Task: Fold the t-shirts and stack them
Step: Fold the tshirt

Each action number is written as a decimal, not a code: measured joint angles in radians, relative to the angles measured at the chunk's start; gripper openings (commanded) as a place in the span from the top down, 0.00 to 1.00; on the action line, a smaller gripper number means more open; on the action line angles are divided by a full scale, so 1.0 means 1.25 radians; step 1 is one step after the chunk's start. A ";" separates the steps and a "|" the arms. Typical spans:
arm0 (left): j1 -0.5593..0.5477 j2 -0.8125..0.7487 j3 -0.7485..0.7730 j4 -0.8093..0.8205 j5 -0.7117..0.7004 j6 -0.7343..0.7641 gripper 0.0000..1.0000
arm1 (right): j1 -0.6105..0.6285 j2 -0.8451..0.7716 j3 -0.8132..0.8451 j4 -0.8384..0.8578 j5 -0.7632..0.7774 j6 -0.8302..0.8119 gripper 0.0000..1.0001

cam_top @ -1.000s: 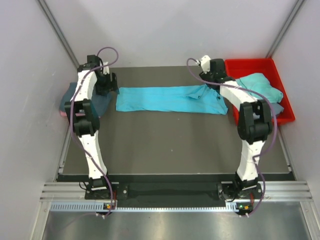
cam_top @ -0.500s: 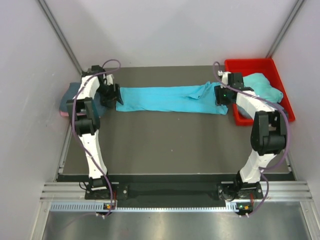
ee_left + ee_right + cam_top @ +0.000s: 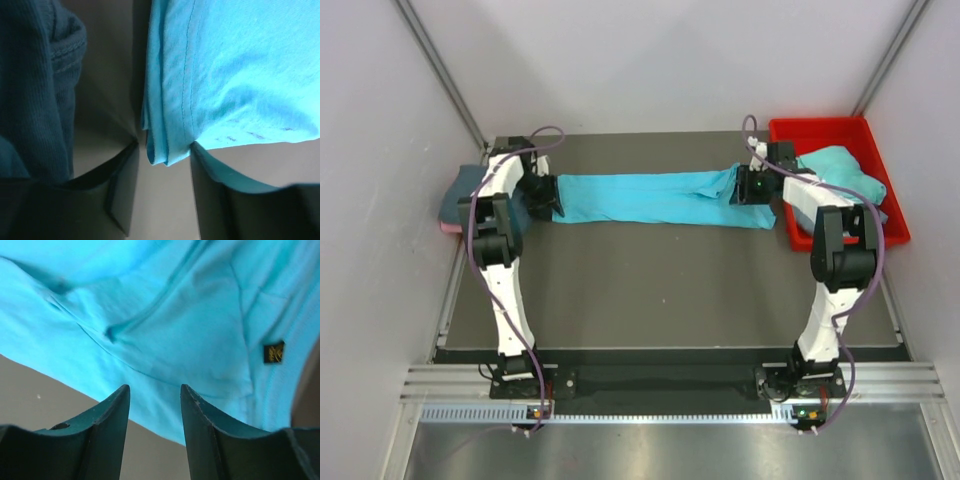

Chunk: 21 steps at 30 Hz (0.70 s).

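We are partway through. One turquoise t-shirt (image 3: 660, 198) lies on the far half of the counter (image 3: 660, 290), already folded lengthwise into a long, narrow strip that runs from left to right. It has yet to be folded across its length.

The left end effector (image 3: 546, 197) sits at the strip's left end. In the wrist view its fingers stand apart on either side of the doubled hem, with the cloth edge between them and not visibly pinched. The right end effector (image 3: 752, 188) is at the collar end. Its fingers are also open, just over the cloth beside the neck label, and hold nothing that we can see. We judge that the left is set to take its end for the next fold, while the right is moving inward over the loose flap.

At the counter's left edge a slate-blue t-shirt (image 3: 460, 188) rests on top of a pink t-shirt (image 3: 449, 228). This looks like the start of the stack, though we cannot tell how neatly either one is folded. Another teal t-shirt (image 3: 845, 172) lies crumpled over a grey-blue one in the red bin (image 3: 820, 127) on the right, untouched.

What remains, as we read it, is to finish this shirt's crosswise folds, set it on the stack, and then fold and stack the shirts from the bin.
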 measured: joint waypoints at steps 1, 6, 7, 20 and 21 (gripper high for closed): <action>-0.001 0.001 0.000 -0.001 0.000 -0.001 0.57 | 0.005 0.005 0.010 0.003 -0.007 0.004 0.55; -0.004 0.006 0.000 0.000 0.000 -0.003 0.78 | 0.028 0.035 0.051 0.023 -0.033 0.023 0.55; -0.004 0.006 0.000 0.000 0.000 -0.002 0.81 | 0.034 0.044 0.061 0.024 -0.037 0.026 0.55; -0.009 0.009 0.000 0.000 0.001 -0.001 0.86 | 0.084 0.160 0.168 0.032 -0.066 0.059 0.62; -0.009 0.009 0.000 0.000 0.001 -0.001 0.86 | 0.085 0.164 0.175 0.032 -0.065 0.060 0.72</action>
